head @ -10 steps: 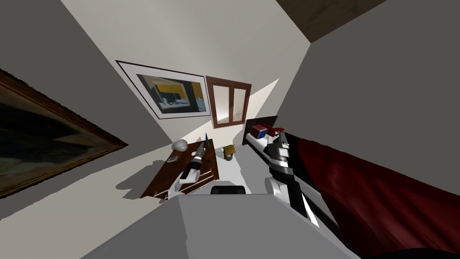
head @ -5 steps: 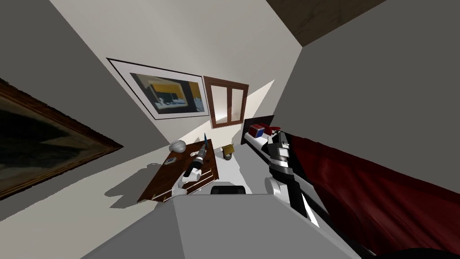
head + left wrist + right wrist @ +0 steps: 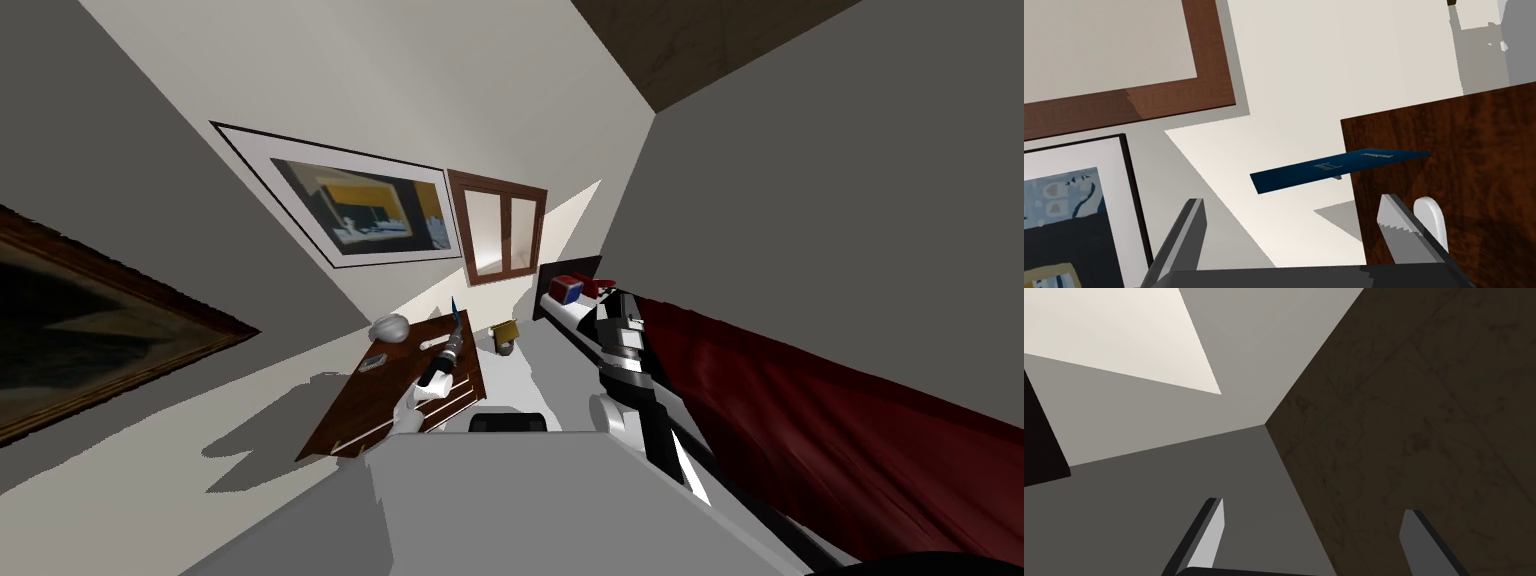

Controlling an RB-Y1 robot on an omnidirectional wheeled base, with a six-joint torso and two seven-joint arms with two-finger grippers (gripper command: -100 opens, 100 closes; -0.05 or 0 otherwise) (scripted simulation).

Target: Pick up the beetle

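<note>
The left gripper (image 3: 1291, 200) reaches out over the far corner of a dark wooden dresser (image 3: 385, 390). Its two fingers stand wide apart with nothing between them.

Just past the fingertips, a thin dark blue slab (image 3: 1324, 170) with faint pale markings juts out beyond the dresser's edge. It sits nearer one finger than the other. In the wrist view it crosses the gap ahead of the fingers and is the closest thing in their line.

A small white rounded piece (image 3: 1431, 220) rests on the dresser top, right beside the outer face of one finger.

Further out on that same side of the fingers, two more things lie on the dresser top. One is a pale grey domed lump (image 3: 390, 327) near the far edge. The other is a small flat grey piece (image 3: 373, 363), a little nearer the robot. One of them may be the beetle, but I cannot tell which. Both are apart from the fingers, and the white rounded piece lies between the fingers and the domed lump.

On the floor beyond the dresser stands a small yellow-brown bin (image 3: 508, 335).

The right gripper (image 3: 1313, 506) is held up beside a bed with a dark red cover (image 3: 800, 400), near a red, white and blue cube (image 3: 566, 289) at the bed's head. Its fingers are also spread and hold nothing.
</note>
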